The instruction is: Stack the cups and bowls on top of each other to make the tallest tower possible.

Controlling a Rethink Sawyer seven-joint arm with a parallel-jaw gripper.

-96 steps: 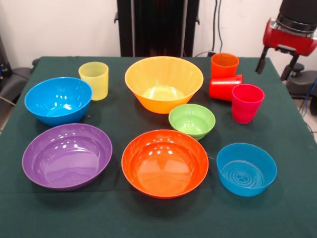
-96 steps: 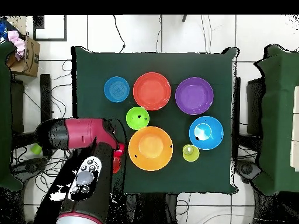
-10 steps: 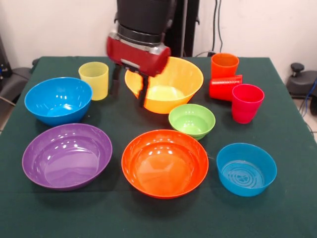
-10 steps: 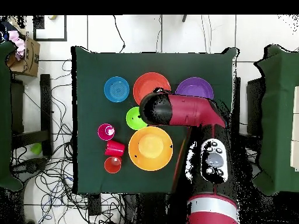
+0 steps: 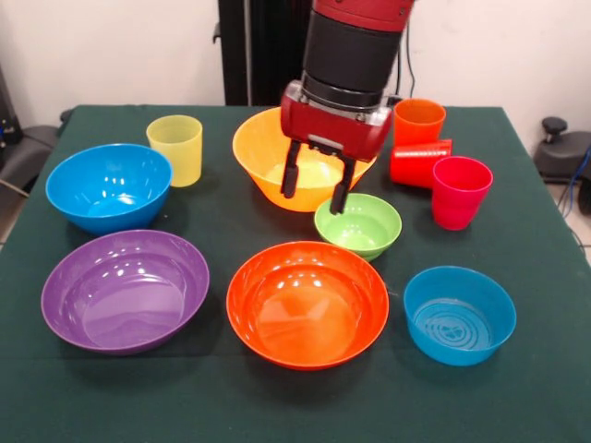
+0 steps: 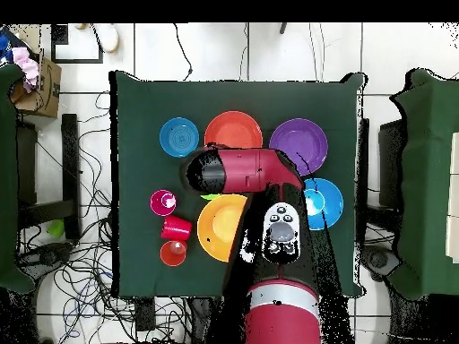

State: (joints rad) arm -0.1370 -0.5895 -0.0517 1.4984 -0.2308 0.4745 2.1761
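Landmark: big yellow bowl, upright at the far middle of the green surface; all places below are given from it, as the front view shows them.
Arm: red and black arm comes down from above, in front of the yellow bowl's right half.
Pincer: pincer hangs over the yellow bowl's near rim, just above the small green bowl; its two dark fingers stand wide apart with nothing between them.
Green bowl: small green bowl sits just in front and to the right of the yellow bowl, very close to it; overhead the arm hides nearly all of it.
Orange-red bowl: wide orange-red bowl lies nearer the camera, straight in front.
Purple bowl: wide purple bowl lies to the front left.
Blue bowls: one blue bowl to the left; a second blue bowl at the front right, well apart.
Yellow cup: yellow cup stands upright just to the left, between the yellow bowl and the left blue bowl.
Right-hand cups: orange cup upright to the right; red cup lies on its side just before it; pink cup upright, beside the red one.
Stacking: every bowl and cup rests singly on the surface.
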